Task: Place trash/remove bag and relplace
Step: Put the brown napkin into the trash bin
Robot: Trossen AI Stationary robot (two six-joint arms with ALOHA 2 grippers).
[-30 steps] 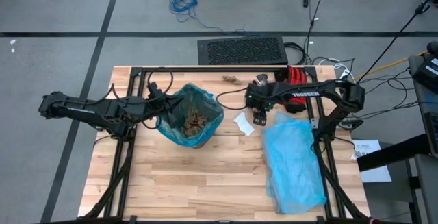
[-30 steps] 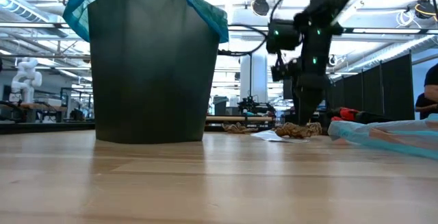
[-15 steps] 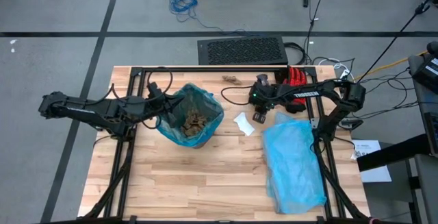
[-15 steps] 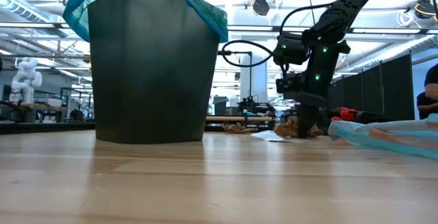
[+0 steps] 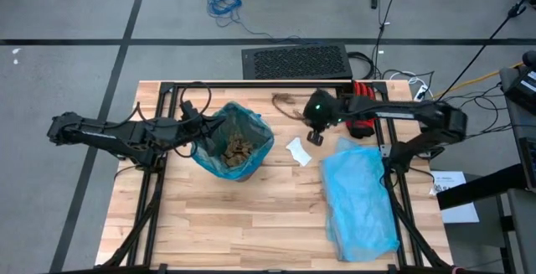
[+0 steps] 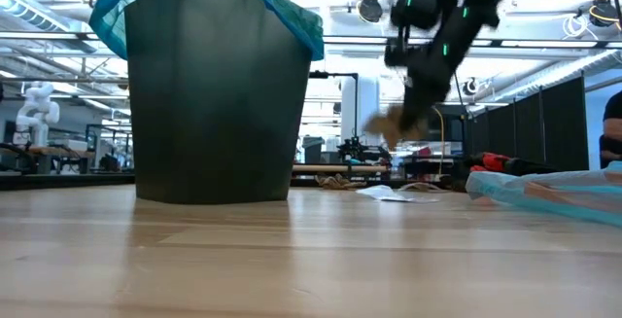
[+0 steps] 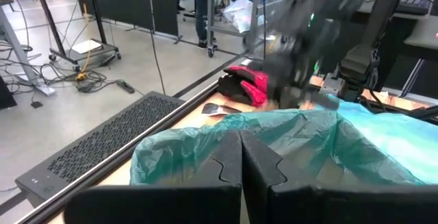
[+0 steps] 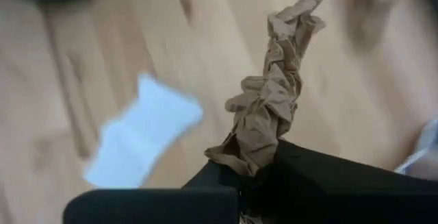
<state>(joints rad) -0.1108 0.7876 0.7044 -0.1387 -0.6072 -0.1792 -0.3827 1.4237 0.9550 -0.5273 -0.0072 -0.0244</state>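
Note:
The bin lined with the teal bag stands at the table's left middle, with brown trash scraps inside. My left gripper is shut at the bag's left rim. My right gripper hangs above the table right of the bin, shut on a crumpled brown scrap. A white scrap lies flat on the table below it. Another brown scrap lies near the far edge. My left gripper's shut fingertips stand right at the bag's rim; whether they touch it I cannot tell. My right gripper pinches the brown scrap's near end between its two fingers. The fingers slant down toward the bin. The scrap sticks out beyond the fingertips, lifted clear of the table.
A pale sky-blue plastic bag lies spread on the table's right half. A red glove lies at the far right, partly under my right arm. A black grille sits beyond the far edge. The near half of the table is bare wood left of the blue bag.
My right gripper has shut on the brown scrap that lay beside the white scrap, then risen and tipped toward the bin. The scrap is now lifted clear of the table. The white scrap has stayed where it was.

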